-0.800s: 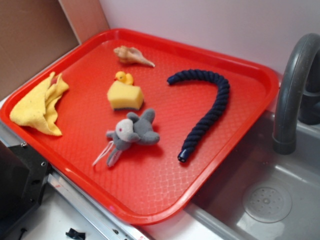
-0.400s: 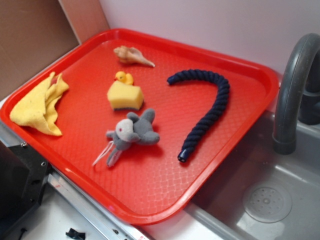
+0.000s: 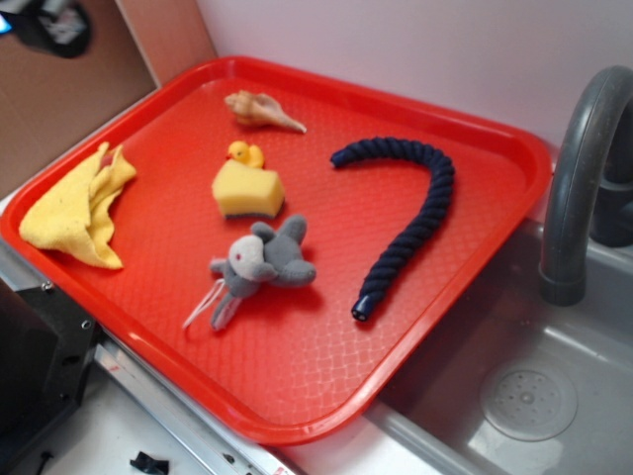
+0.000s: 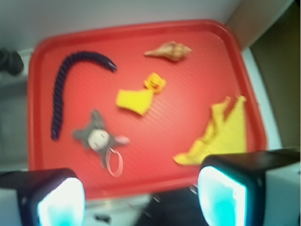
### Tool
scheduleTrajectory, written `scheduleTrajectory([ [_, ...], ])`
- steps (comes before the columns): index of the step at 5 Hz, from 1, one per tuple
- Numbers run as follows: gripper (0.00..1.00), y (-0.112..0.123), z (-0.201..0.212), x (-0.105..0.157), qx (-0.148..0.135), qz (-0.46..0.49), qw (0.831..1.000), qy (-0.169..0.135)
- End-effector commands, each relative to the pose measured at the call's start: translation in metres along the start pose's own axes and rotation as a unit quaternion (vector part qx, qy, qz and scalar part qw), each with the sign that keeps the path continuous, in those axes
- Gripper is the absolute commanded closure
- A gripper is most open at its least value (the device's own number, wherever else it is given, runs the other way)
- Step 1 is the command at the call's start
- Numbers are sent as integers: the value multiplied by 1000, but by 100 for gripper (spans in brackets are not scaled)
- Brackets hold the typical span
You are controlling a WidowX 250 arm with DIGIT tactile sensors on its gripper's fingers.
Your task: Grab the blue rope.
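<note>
Cloth: yellow, crumpled at the left edge of the tray, inside the rim. I leave it alone.
Shell: upper middle of the exterior frame, well clear of my target.
Sponge: yellow, middle of the frame, with a small duck just above it, touching or nearly so.
Plush: grey toy just below the sponge, near the rope's lower end but apart from it.
Rope: right of centre in the exterior frame, lying flat on the tray in a hook, from a curled tip at upper middle round to a capped end at lower middle. In the wrist view it sits at the left.
Handling: I judge it light, soft and floppy; the twisted surface should grip well. It will sag either side of the hold, so I would pinch the straight run near its middle, across the cord.
Sink: lower right, beside the tray, faucet above it.
End effector: two fingers at the bottom of the wrist view stand wide apart, holding nothing, high above the tray's near edge.
</note>
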State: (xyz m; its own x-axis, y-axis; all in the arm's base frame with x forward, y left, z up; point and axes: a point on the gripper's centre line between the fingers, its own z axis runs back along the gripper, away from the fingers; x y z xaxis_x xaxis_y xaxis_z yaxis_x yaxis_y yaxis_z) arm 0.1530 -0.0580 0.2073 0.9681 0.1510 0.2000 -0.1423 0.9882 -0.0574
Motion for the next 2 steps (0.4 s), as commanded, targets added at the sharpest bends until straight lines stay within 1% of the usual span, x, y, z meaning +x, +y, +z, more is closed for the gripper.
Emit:
scheduleTrajectory([
  [1,0,-55,-62,47,-9,36,999,-33],
  [2,0,-75,-95,70,-55,33,998,-20],
])
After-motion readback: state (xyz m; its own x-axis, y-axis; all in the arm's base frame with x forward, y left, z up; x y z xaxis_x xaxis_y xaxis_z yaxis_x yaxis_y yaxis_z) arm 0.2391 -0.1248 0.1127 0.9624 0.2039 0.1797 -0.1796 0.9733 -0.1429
